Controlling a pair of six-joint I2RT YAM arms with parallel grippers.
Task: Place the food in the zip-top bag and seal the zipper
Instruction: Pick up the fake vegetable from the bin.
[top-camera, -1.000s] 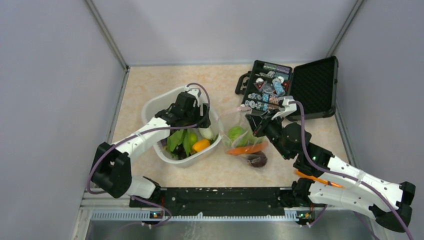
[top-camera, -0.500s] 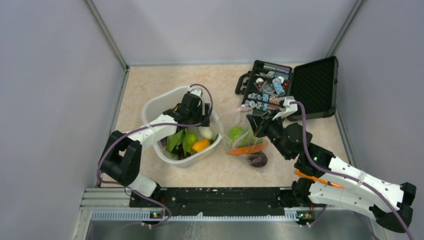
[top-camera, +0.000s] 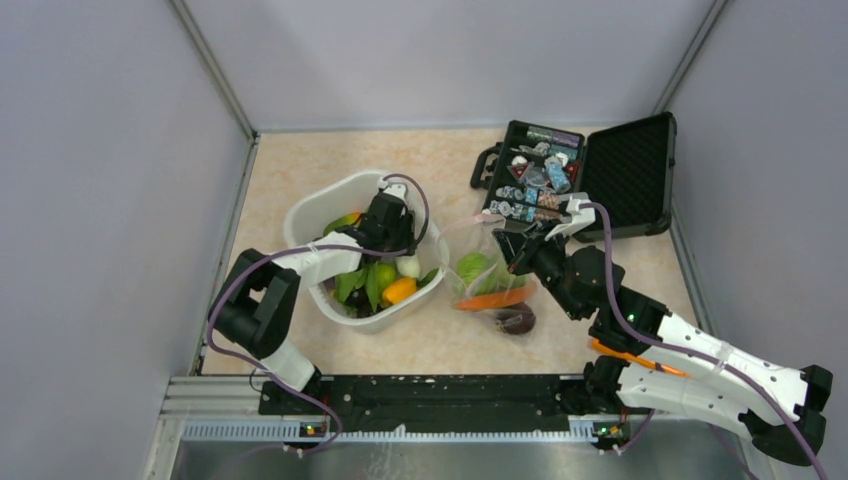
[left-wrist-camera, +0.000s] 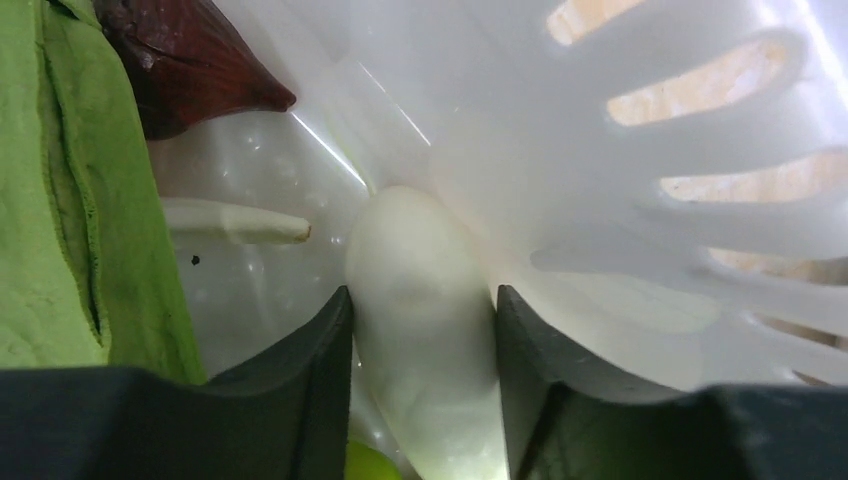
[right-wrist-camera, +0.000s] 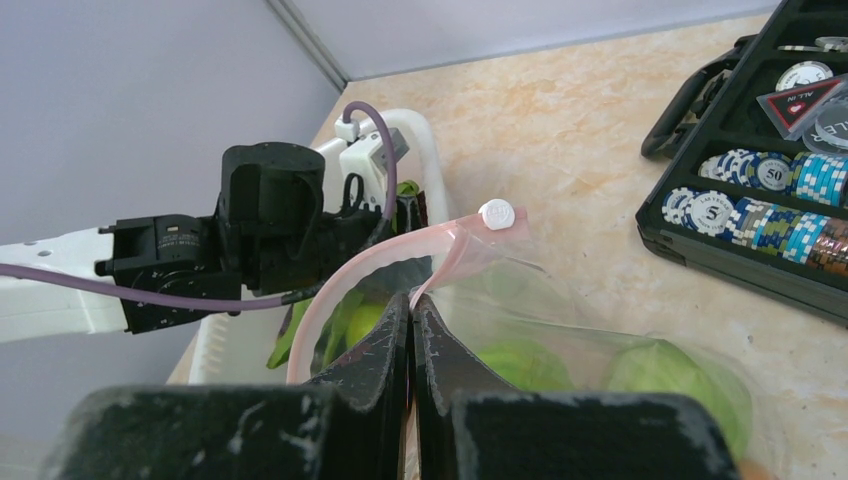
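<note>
Partway through, going by the layout. Left-centre of the table (top-camera: 300, 150) sits the white tub (top-camera: 310, 205) with food left in it: green leafy pieces (top-camera: 358, 280), an orange piece (top-camera: 400, 290), a dark red-purple piece (left-wrist-camera: 190, 60) and the white radish (left-wrist-camera: 425, 340) against the tub's slotted wall. The left gripper (left-wrist-camera: 422, 292) is down in the tub with a finger pressed on each side of the radish, which looks like a grip. The radish is not lifted yet. Just right of the tub, mid-table, lies the zip-top bag (top-camera: 470, 240), already holding green cabbages (right-wrist-camera: 510, 360) and the orange carrot (top-camera: 495, 298). The dark purple round piece (top-camera: 515, 319) is at the bag's near end; can't tell if it is inside. The right gripper (right-wrist-camera: 412, 310) has its fingers pinched closed on the pink zipper (right-wrist-camera: 370, 265) strip, holding the mouth open toward the tub. The black case (top-camera: 630, 170) of chips is at the far right corner and not part of the job. Left to do: radish and remaining tub food into the bag, then seal the zipper.
</note>
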